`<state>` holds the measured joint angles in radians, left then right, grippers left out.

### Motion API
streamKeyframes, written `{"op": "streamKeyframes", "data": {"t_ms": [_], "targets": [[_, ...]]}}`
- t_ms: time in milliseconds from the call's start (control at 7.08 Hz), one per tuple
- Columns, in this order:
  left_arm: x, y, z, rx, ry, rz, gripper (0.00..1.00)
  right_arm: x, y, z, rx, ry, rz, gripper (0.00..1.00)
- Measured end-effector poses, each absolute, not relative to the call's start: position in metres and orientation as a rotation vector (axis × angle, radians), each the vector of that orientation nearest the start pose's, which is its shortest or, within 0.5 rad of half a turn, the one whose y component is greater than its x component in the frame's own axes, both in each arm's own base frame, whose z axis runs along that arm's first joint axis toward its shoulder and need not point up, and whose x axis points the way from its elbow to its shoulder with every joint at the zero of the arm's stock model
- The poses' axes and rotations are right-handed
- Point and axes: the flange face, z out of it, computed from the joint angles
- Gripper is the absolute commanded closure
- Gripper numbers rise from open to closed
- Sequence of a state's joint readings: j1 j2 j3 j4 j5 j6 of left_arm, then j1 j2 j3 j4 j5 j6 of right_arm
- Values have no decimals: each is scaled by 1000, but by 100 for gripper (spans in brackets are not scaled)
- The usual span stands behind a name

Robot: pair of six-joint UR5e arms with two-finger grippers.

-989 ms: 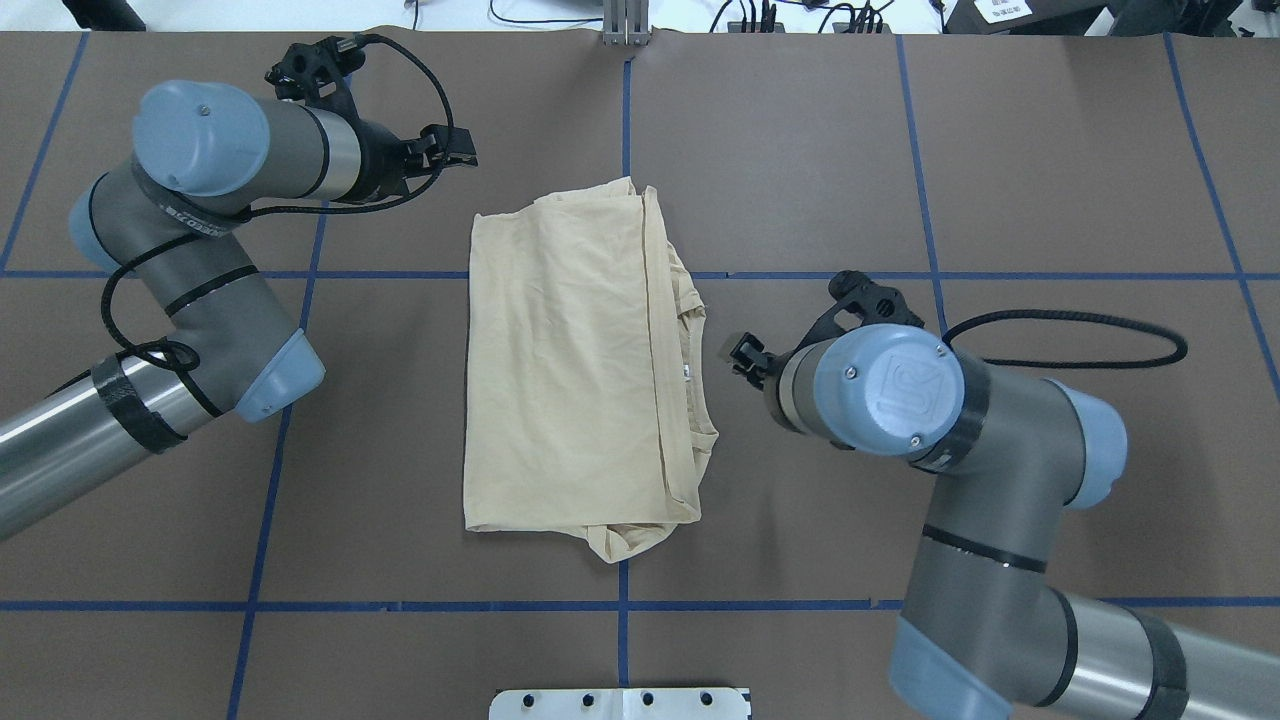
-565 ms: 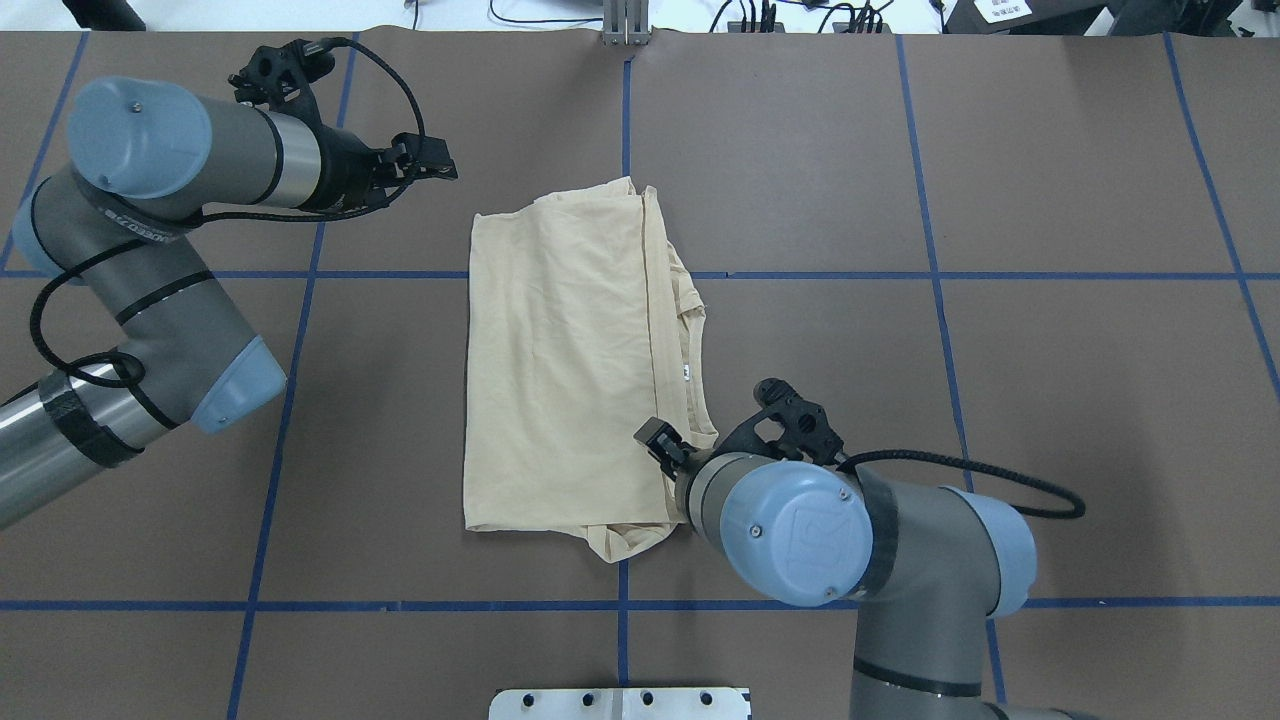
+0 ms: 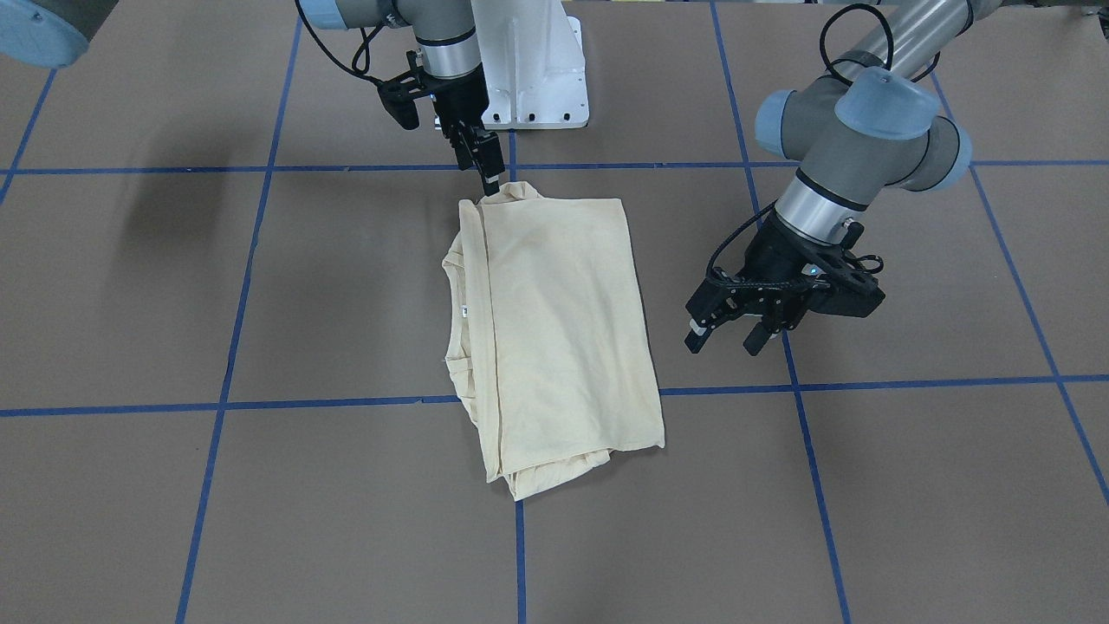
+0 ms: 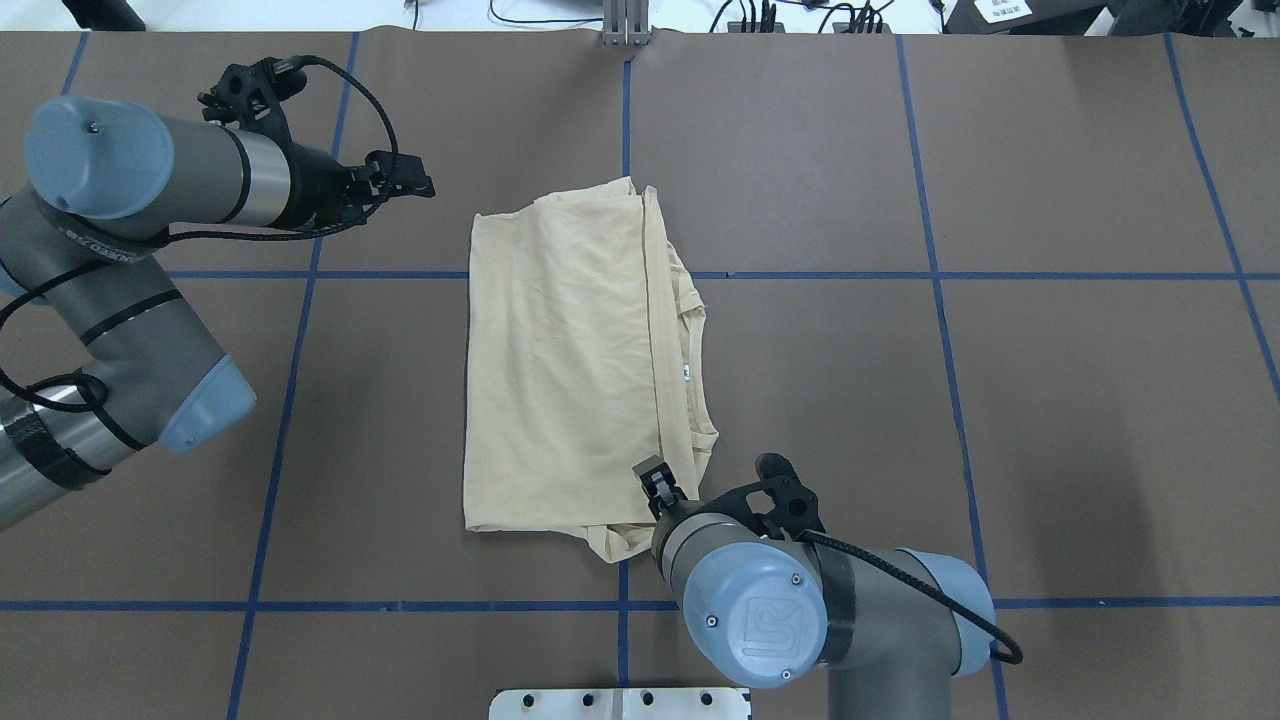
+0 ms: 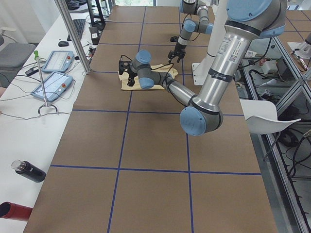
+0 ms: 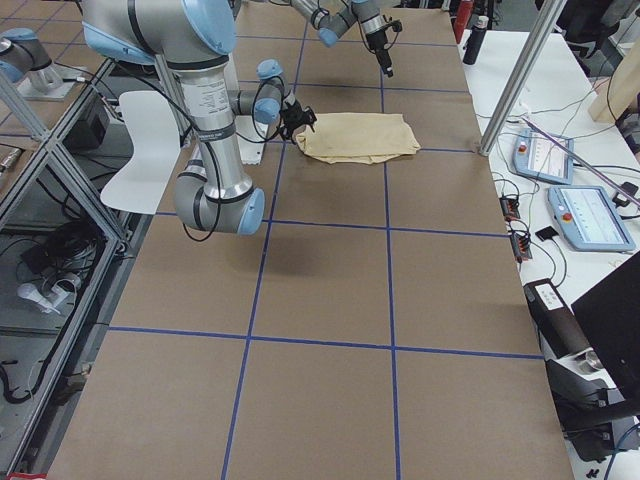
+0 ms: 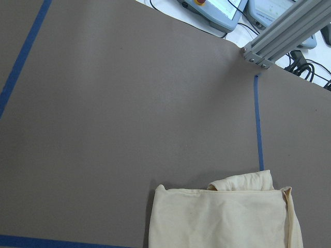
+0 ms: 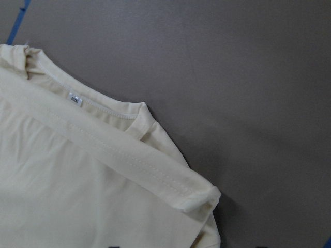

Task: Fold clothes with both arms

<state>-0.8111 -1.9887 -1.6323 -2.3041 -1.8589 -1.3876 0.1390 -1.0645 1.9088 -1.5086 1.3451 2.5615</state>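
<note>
The clothes are one cream-yellow shirt [image 4: 565, 370], folded into a tall rectangle mid-table, plain side up, with its white neck tag [image 8: 75, 99] at the collar on the right. My right gripper [image 4: 655, 480] hangs over the shirt's [image 3: 554, 329] near right corner, fingers apart and holding nothing; the front-facing view shows this gripper [image 3: 489, 178] at the corner's edge. My left gripper [image 3: 723, 341] stands open above bare table, well to the left of the shirt's far left corner [image 4: 478, 218]. The left wrist view shows that far edge of the shirt [image 7: 222, 217].
Brown paper with blue tape lines [image 4: 800, 275] covers the table. The white pedestal base [image 4: 620, 703] sits at the near edge, an aluminium post [image 4: 625, 25] at the far edge. Pendants [image 5: 51, 73] and bottles [image 5: 29, 171] lie on a side bench.
My right arm swung from beside the collar toward the near edge, stopping over the shirt's near right corner. My left arm drew back to the left. The shirt has not moved.
</note>
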Motion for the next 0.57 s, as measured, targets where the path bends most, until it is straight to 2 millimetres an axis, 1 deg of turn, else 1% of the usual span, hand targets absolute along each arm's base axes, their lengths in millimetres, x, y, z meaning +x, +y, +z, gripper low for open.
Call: {"op": "streamKeyframes", "data": {"t_ms": [283, 565], "targets": [[368, -538, 315, 353, 1176, -379, 0, -592, -235, 227, -190, -962, 1220, 25], [368, -538, 318, 351, 1171, -382, 0, -600, -236, 237, -173, -937, 1232, 27]]}}
